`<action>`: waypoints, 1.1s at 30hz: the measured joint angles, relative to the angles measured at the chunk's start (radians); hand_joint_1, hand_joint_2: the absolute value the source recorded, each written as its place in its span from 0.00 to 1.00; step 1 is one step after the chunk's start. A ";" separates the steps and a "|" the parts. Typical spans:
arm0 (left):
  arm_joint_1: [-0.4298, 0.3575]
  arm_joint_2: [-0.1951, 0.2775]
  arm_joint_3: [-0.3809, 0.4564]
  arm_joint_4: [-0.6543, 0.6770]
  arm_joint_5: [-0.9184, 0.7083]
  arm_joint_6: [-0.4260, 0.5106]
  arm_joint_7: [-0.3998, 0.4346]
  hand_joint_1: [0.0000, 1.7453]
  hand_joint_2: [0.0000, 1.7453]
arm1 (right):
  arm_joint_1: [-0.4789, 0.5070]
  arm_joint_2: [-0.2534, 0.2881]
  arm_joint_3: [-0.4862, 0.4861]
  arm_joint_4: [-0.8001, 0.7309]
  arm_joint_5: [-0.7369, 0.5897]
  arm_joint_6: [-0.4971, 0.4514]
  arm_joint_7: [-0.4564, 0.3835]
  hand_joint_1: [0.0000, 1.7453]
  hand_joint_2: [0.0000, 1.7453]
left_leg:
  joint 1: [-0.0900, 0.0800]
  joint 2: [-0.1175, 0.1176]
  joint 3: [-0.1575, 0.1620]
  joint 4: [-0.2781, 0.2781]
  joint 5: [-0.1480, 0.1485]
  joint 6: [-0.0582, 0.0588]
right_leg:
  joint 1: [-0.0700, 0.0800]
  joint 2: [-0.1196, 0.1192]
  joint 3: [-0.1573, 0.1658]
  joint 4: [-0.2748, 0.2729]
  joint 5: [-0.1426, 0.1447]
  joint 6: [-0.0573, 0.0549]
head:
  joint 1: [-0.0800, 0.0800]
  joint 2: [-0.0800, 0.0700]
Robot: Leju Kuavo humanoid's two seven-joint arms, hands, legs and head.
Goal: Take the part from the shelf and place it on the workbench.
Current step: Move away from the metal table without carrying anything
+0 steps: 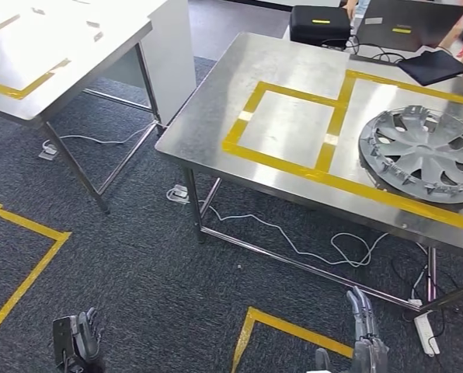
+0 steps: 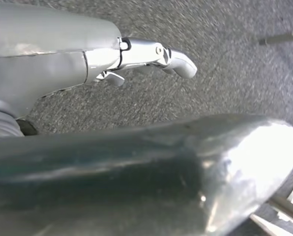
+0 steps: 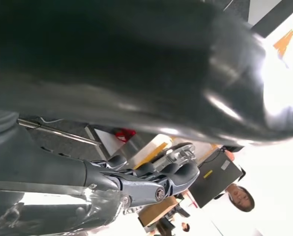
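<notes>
A grey plastic wheel cover [image 1: 426, 151] lies flat on the steel workbench [image 1: 287, 124], at its right side inside a yellow tape outline. My left hand [image 1: 79, 338] hangs low over the carpet, well short of the bench, holding nothing. In the left wrist view its fingers [image 2: 156, 54] stretch out straight above the carpet. My right hand [image 1: 363, 330] hangs low in front of the bench's front edge, fingers [image 3: 160, 179] extended and empty.
A second steel table [image 1: 47, 54] stands at the left, with a gap between the two. Laptops and a black case [image 1: 320, 23] sit at the bench's far edge, with people behind. Cables [image 1: 311, 249] and a power strip [image 1: 426, 330] lie under the bench. Yellow tape marks the carpet.
</notes>
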 joint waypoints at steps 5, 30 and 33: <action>0.010 -0.002 -0.001 0.000 0.034 -0.012 0.000 0.00 0.00 | -0.016 0.124 -0.204 0.092 -0.045 0.036 -0.162 0.00 0.00 | -0.002 -0.067 -0.012 0.003 0.015 -0.005 | -0.001 0.039 0.031 -0.047 0.058 -0.008 | 0.004 0.000; 0.026 -0.003 -0.011 -0.002 0.076 -0.009 0.000 0.00 0.00 | -0.141 0.258 -0.518 0.349 -0.220 0.067 -0.187 0.00 0.00 | 0.019 0.003 -0.017 0.019 0.000 -0.024 | -0.017 -0.010 0.045 -0.042 -0.001 0.013 | 0.011 0.000; 0.032 -0.004 -0.014 -0.002 0.082 -0.009 0.000 0.00 0.00 | -0.189 0.258 -0.583 0.453 -0.331 0.134 -0.186 0.00 0.00 | 0.011 -0.039 -0.019 0.019 0.002 -0.017 | -0.009 0.015 -0.035 0.093 -0.027 0.003 | 0.014 0.000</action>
